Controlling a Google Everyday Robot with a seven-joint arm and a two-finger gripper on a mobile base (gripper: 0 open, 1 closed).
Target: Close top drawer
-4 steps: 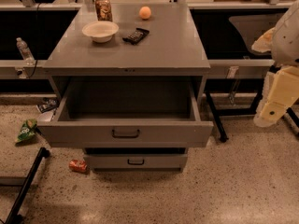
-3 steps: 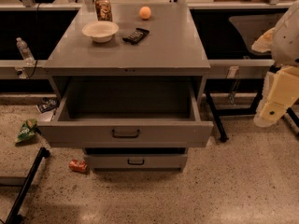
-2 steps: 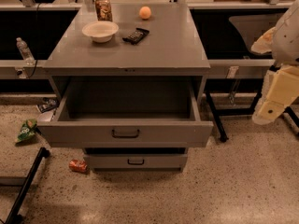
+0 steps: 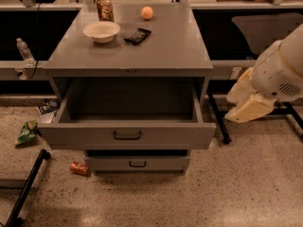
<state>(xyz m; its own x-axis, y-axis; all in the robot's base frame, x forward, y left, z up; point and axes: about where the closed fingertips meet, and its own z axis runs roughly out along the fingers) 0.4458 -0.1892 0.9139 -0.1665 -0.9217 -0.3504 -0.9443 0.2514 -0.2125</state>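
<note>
Top drawer (image 4: pixel 75 137) – centre of frame, pulled well out of the cabinet (image 4: pixel 130 72), interior looks bare, front panel overhanging the lower drawer (image 4: pixel 137 163), which sits nearly flush. Dark bar handle (image 4: pixel 127 135) at mid-panel.

Gripper (image 4: pixel 249 109) – right edge of frame, level with the open drawer but well apart from it, past the drawer's right corner. Apart or together: apart; whether closing, cannot tell. It holds nothing that shows.

Step in hand, as I judge it: approach not yet made, closing all ahead.

How to do it well:
- Bring the gripper round to face the front panel, near the handle, so the push runs straight along the slides. An off-centre push at the right corner could rack a drawer this wide.
- Contact flat on the panel, then a steady push toward the top of the frame until the front meets the cabinet face.
- No grasp of the handle seems needed.

On the counter (image 4: pixel 165 46), upper part of frame: bowl (image 4: pixel 101 31), orange (image 4: pixel 147 13), a dark flat item (image 4: pixel 138 35) – a hard slam may set the orange rolling.
</note>
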